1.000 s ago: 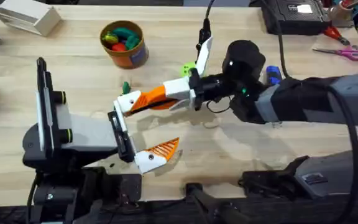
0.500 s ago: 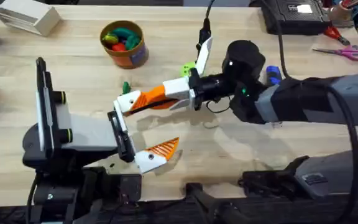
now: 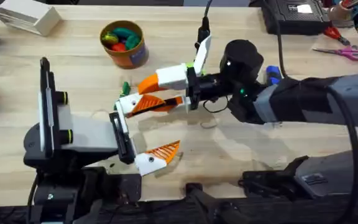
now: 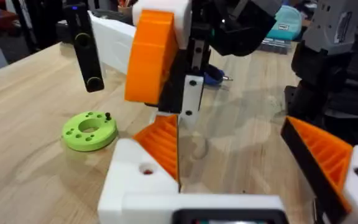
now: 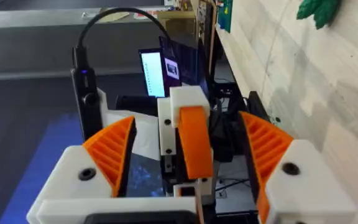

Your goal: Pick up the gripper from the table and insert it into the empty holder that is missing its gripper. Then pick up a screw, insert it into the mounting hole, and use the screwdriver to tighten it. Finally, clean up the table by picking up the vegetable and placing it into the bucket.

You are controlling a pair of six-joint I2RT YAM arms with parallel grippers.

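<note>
Screwdriver (image 3: 272, 74) mostly hidden behind the right arm's dark wrist; only a blue stub visible, tip not made out. Vegetable (image 3: 125, 87) small and dark green on the table just beyond the holder, lower part cut off by the white bracket; seen in the right wrist view as a leafy green scrap at the frame edge. Gripper (image 3: 149, 104) an orange ribbed wedge, sitting in the holder (image 3: 128, 103) at the tip of the left arm; from overhead, hard to separate from the right arm's lower finger, which lies along the same line. In the right wrist view, orange wedge upright against the white holder, squarely between the two fingers, a gap showing on either side. Mounting hole visible in the left wrist view as a small round opening in the white bracket face; contents not readable. Right gripper (image 3: 149, 93) spread, straddling the holder without pinching it. Left gripper (image 3: 160, 124) spread wide, nothing between the fingers but the right arm's finger. Bucket (image 3: 132, 57) near the far edge, holding coloured toys. Green ring (image 3: 188, 68) close behind the right arm's upper finger. Open wood between bucket and white box (image 3: 27, 17), and along the near edge right of the left gripper.
</note>
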